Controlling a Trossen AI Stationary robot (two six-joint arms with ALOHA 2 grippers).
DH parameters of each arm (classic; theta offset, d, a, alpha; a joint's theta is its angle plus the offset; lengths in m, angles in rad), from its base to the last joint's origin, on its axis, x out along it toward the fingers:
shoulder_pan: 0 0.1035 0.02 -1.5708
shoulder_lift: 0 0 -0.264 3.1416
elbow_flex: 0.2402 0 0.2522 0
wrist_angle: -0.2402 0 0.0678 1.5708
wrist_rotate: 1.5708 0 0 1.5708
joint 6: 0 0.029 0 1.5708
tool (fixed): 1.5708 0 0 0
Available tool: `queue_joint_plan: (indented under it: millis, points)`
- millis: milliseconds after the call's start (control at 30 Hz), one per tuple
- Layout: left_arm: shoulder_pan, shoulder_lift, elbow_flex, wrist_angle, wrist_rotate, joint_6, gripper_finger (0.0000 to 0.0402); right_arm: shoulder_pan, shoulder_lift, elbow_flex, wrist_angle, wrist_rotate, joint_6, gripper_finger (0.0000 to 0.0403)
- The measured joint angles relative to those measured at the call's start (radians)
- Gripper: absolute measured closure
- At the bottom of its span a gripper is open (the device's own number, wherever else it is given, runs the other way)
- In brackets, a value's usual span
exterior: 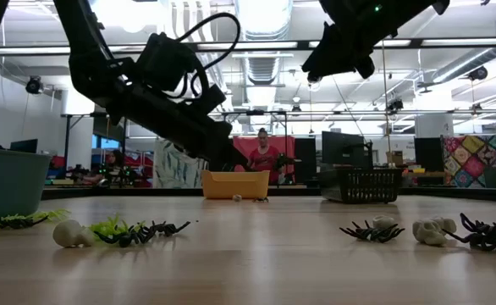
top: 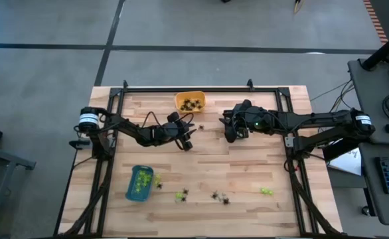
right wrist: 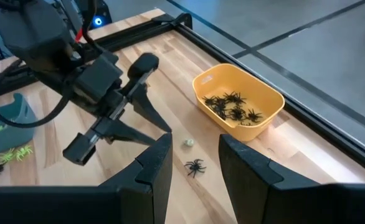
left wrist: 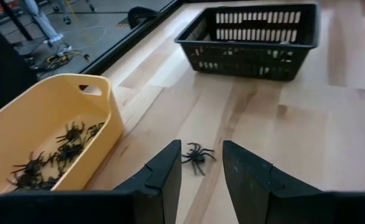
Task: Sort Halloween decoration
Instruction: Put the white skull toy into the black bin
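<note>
Several black spider trinkets (left wrist: 52, 158) are heaped in the orange tray (left wrist: 42, 118) at the far edge of the table (top: 247, 166). One more black spider (left wrist: 196, 156) lies on the wood just beside that tray, seen between the parted, empty fingers of the left gripper (left wrist: 201, 177). The right gripper (right wrist: 192, 165) is held above it, open and empty. Lime-green pieces (top: 140, 182) fill the blue tray (top: 131, 193); others are scattered along the near edge.

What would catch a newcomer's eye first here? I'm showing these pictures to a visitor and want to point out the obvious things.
Probably the two dark arms meeting over the table's far half, the left gripper and right gripper both open and empty. Next, the orange tray of black spiders at the far edge, with one stray black spider on the wood beside it. Then the blue tray holding green trinkets, near the front left.
</note>
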Motion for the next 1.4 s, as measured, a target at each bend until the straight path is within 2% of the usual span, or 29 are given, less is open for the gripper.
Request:
queue_joint_plan:
  millis: [467,1400]
  points:
    - [0.012,0.038,-0.005,0.004,-0.079,0.017,0.0301,0.0,0.035,-0.001,0.0,0.0,0.009,0.028]
    - [0.014,0.066,-0.005,0.015,-0.087,-0.008,0.0301,0.0,0.037,-0.001,0.0,0.0,0.011,0.028]
